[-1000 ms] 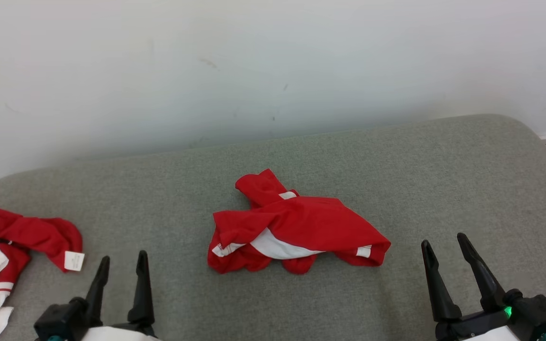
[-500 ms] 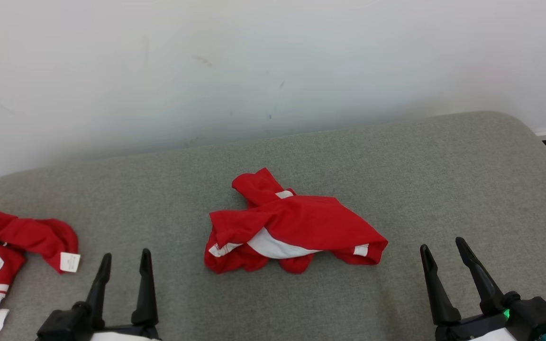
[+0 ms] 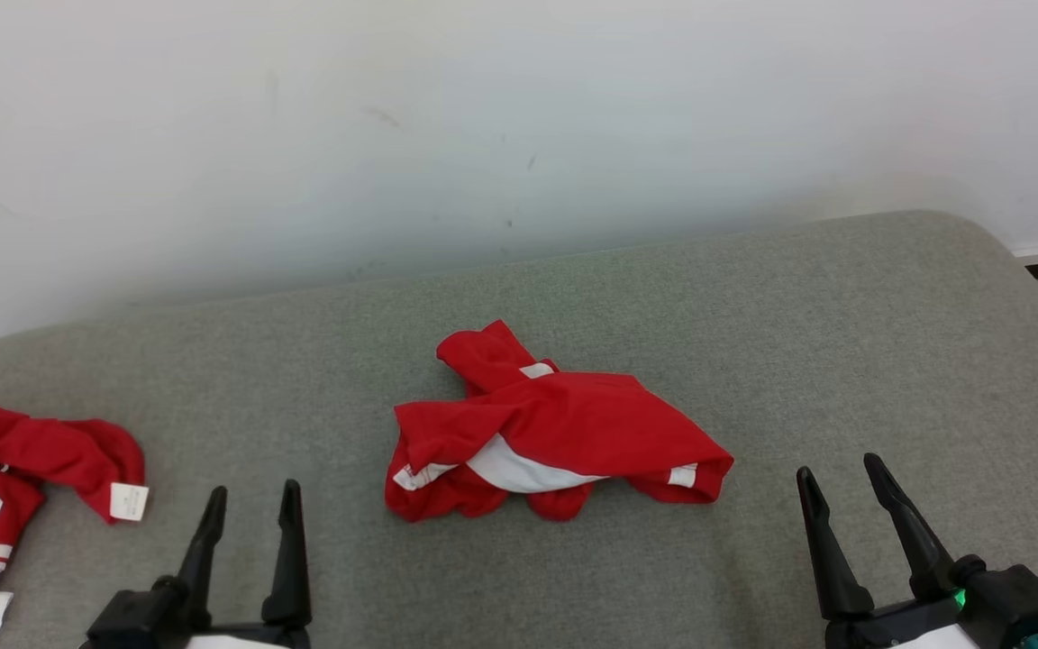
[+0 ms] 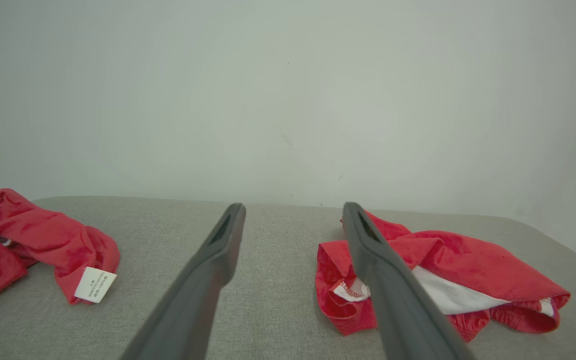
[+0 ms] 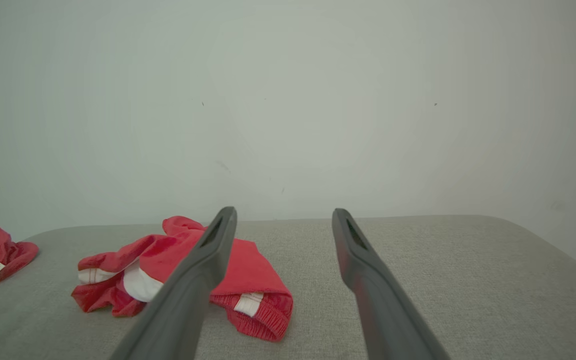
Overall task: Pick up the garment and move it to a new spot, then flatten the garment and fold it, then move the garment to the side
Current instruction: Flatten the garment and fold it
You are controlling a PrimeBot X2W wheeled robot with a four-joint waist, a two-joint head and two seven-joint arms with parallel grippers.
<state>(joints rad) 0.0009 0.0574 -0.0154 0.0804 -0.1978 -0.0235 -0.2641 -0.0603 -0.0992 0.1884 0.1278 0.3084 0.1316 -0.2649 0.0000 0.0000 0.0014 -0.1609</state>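
Garment (image 3: 564, 424), red with white trim, lies crumpled on the grey surface (image 3: 843, 342), between the two pairs of fingers and a little beyond their tips, touching neither. Left fingers (image 3: 287, 550) stand spread wide, holding nothing; right fingers (image 3: 906, 532) are likewise wide apart and bare. Outside the left fingers lies a second red-and-white cloth (image 3: 41, 451) with a white tag (image 3: 129, 501). Beyond the fingertips rises a pale wall (image 3: 519, 135).

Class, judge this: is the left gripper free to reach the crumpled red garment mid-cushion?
Probably yes: the left gripper is open, and bare grey cushion lies between it and the crumpled red garment.
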